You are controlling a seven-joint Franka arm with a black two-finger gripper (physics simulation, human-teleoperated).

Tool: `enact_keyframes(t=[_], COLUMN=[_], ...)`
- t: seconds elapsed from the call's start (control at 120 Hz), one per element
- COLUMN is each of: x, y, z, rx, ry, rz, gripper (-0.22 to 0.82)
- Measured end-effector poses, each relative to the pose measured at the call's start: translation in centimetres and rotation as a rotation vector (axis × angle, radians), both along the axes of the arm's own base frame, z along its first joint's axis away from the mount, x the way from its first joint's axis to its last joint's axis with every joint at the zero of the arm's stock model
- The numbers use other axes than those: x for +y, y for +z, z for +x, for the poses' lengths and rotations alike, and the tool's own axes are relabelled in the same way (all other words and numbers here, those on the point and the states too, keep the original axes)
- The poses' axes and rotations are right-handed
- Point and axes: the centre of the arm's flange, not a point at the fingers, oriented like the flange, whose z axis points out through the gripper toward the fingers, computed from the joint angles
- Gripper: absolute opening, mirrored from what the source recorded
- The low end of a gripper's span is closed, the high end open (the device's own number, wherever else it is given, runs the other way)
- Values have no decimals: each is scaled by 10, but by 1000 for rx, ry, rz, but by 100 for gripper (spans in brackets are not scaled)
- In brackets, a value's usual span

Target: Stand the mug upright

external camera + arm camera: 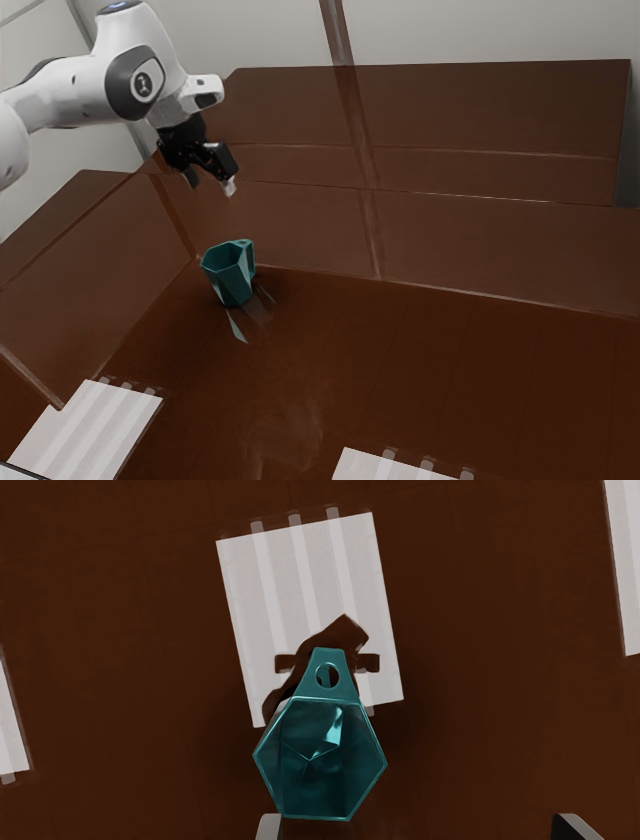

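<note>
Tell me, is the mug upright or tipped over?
Upright: the mug has its rim on top in the exterior view, its mouth facing the wrist camera.

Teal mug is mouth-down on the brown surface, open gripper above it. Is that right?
Not mouth-down: the wrist view shows the teal mug mouth-up, its inside visible. It sits on the brown surface, open gripper above it.
</note>
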Motion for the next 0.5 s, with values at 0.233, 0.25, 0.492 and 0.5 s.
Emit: enact_keyframes(t=[0.233, 0.25, 0.492, 0.5], x=[-2, -3, -9, -9], y=[71, 74, 78, 78], z=[-27, -29, -37, -37], rx=[-21, -21, 6, 6], ry=[-8, -9, -22, -23], rz=[14, 15, 20, 20], gripper=[60, 60, 60, 60])
